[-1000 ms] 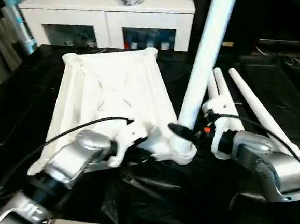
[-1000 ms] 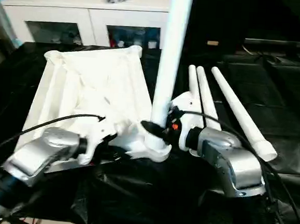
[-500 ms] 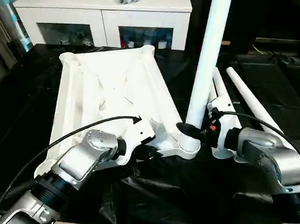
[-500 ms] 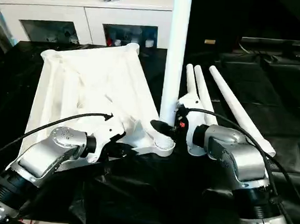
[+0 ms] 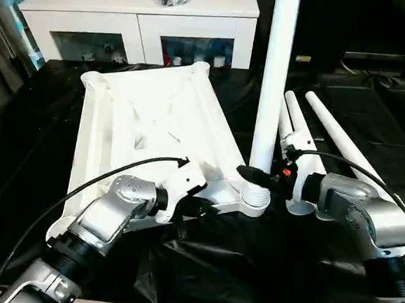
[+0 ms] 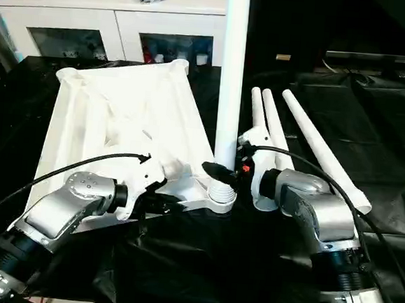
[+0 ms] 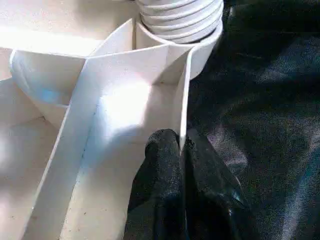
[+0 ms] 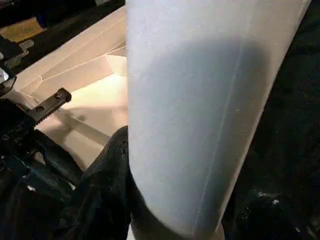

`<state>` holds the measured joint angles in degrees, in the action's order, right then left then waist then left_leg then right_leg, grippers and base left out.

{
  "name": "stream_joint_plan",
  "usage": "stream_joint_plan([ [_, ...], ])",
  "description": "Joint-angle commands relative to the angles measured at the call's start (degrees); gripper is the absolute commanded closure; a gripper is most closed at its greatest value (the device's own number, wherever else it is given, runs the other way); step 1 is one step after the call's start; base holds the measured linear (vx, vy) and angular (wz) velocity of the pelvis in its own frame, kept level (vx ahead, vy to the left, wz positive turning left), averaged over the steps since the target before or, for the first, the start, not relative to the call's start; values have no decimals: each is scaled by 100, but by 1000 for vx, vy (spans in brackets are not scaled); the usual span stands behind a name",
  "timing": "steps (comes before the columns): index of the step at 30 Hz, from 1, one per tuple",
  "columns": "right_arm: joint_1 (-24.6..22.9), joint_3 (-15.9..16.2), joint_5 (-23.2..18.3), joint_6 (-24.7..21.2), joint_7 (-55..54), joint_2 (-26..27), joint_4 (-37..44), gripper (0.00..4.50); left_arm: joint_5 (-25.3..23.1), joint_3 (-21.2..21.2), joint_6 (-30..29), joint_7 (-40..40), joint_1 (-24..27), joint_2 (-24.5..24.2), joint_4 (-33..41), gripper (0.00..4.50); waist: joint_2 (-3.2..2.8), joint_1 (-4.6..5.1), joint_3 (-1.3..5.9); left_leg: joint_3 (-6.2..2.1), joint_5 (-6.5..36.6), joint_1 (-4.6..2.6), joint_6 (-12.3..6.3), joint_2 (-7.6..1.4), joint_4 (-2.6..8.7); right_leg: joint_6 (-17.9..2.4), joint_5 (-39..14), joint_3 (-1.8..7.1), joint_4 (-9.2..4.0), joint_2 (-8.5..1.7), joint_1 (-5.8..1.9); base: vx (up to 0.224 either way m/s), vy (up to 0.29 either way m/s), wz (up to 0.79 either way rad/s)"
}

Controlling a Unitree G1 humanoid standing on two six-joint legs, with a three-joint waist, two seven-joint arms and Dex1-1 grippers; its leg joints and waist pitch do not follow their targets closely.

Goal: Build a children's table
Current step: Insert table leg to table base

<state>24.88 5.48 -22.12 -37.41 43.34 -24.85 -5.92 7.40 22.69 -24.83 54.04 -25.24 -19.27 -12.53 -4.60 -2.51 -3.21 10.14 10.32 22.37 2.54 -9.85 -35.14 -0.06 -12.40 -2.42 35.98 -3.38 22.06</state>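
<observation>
The white tabletop point(image 5: 149, 119) lies underside up on the black-covered table. One white leg point(image 5: 271, 94) stands upright in its near right corner socket point(image 5: 254, 203), ribbed end point(image 7: 180, 20) showing above the socket. My right gripper point(image 5: 255, 175) is shut around this leg just above the socket; one finger point(image 8: 107, 185) presses its side. My left gripper point(image 5: 199, 207) is shut on the tabletop's thin rim wall point(image 7: 182, 110) next to that corner, its fingers point(image 7: 165, 165) pinching either side of the wall. Three more legs point(image 5: 343, 145) lie side by side to the right.
A white cabinet point(image 5: 139, 20) with glass doors stands behind the table, a dark bundle on top. Black sheeting point(image 5: 235, 266) covers the table and wrinkles at the near edge. A black cable point(image 5: 95, 182) loops over my left forearm.
The held leg has swung from leaning right to standing straight up in the corner socket. Both grips stayed as they were. The camera view shifted a little.
</observation>
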Motion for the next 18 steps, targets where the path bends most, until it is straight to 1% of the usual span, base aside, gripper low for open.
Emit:
stream_joint_plan([
  [1, -114, -40, 12, 46, 17, 39, -174, 260, 398, -143, 248, 211, 0, 143, 95, 450, 138, -49, 447, -109, 405, -73, -552, -271, 323, -1474, -182, 230, -382, -445, -285, 0, 0, 0],
  [2, -133, -67, -3, 53, 23, 50, -198, 260, 396, -163, 279, 232, -2, 161, 54, 450, 121, -59, 451, -115, 389, -78, -555, -278, 324, -1483, -153, 230, -372, -448, -285, 0, 0, 0],
  [4, -221, -141, -50, 90, 17, 76, -237, 260, 394, -203, 339, 268, 24, 187, -12, 450, 134, -55, 444, -108, 431, -77, -555, -273, 327, -1492, -192, 228, -384, -445, -284, 0, 0, 0],
  [10, -429, -252, -53, 211, 2, 112, -292, 260, 222, -151, 504, 308, 33, 167, -237, 450, 111, -71, 438, -113, 562, -90, -493, -283, 342, -1443, -391, 228, -406, -443, -272, 0, 0, 0],
  [14, -590, -385, -112, 270, -84, 173, -244, 260, 93, -104, 573, 247, -4, 147, -354, 450, 112, -83, 438, -108, 620, -99, -471, -281, 347, -1398, -526, 234, -428, -451, -266, 0, 0, 0],
  [16, -756, -462, -128, 401, -123, 226, -218, 260, 51, -125, 596, 212, -37, 172, -421, 450, 115, -84, 437, -109, 644, -95, -458, -279, 349, -1370, -566, 235, -432, -451, -268, 0, 0, 0],
  [18, -913, -557, -181, 543, -142, 301, -203, 260, 31, -144, 624, 192, -64, 195, -482, 450, 107, -91, 437, -114, 734, -103, -427, -281, 363, -1304, -751, 229, -455, -451, -259, 0, 0, 0],
])
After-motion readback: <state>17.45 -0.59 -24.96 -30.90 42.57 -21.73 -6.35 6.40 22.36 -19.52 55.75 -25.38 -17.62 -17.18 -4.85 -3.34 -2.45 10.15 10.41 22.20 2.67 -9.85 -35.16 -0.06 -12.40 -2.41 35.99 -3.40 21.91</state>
